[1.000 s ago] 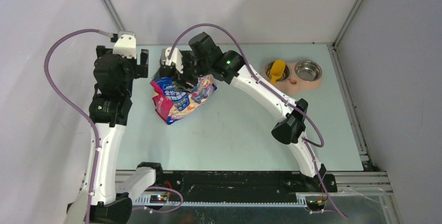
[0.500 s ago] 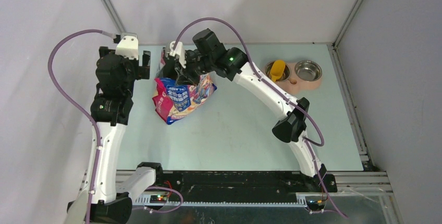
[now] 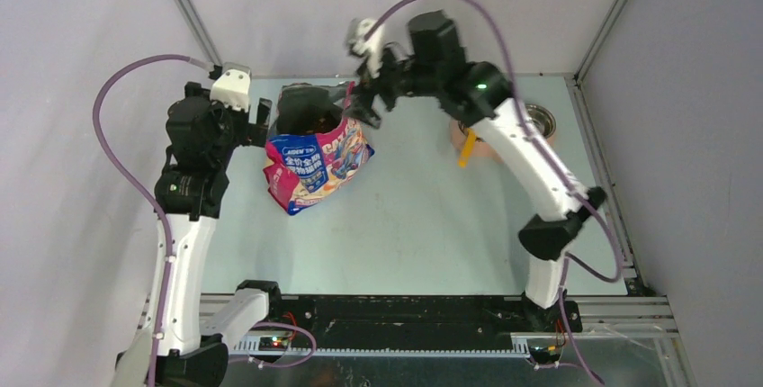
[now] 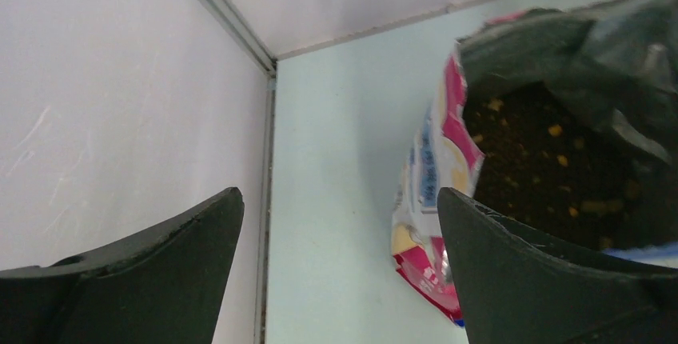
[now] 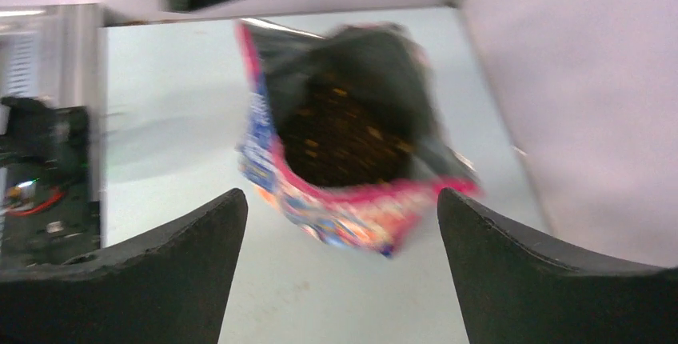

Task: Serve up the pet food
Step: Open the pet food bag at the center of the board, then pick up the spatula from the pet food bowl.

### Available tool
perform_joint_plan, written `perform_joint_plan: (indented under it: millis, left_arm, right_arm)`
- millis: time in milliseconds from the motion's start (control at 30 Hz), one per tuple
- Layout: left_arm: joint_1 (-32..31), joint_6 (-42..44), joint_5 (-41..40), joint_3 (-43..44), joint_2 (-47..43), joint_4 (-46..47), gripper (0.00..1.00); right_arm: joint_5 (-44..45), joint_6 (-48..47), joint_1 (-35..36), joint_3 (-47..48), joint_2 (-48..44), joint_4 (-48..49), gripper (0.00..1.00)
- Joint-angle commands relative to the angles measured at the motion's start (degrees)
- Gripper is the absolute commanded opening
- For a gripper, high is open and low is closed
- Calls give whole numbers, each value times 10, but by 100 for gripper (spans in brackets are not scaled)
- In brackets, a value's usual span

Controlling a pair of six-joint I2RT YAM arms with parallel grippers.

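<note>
Pet food (image 5: 344, 140): dark brown kibble flecked with lighter bits, a loose mass inside the open bag (image 3: 315, 166) at 10 o'clock on the tabletop (image 3: 423, 216). Left gripper (image 4: 340, 200), at the bag mouth's 9 o'clock, gapes wide and empty; right gripper (image 5: 342, 200), at 3 o'clock, likewise.

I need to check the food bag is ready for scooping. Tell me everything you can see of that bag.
The bag is glossy pink-and-blue printed film, crumpled, sitting slumped on the pale table near the far left. Its mouth gapes open, showing a dark lining and brown kibble with yellowish bits. The left end effector and right end effector are open nearby; neither grips it.
</note>
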Motion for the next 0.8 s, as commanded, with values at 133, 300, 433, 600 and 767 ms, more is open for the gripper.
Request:
perform_joint_plan:
  millis: [133,300,433,600,767]
  left_arm:
    - [-13,35,130,70,-29,-91,100]
    - [-95,75,84,89,-24,-147,100]
    - [-203,130,71,67,-17,-193,100]
    - [-249,156,221,57,-5,-244,100]
    - [-305,151,264,48,39,-239,100]
  right_arm:
    - [283,83,-142,-313,-205,175,93]
    - [437,104,-211,-520,-242,318,97]
    - [428,185,-266,-535,-197,288,96]
    - [377,259,-296,-544,-153,267,93]
    - [370,280,-297,-574,-141,281,92]
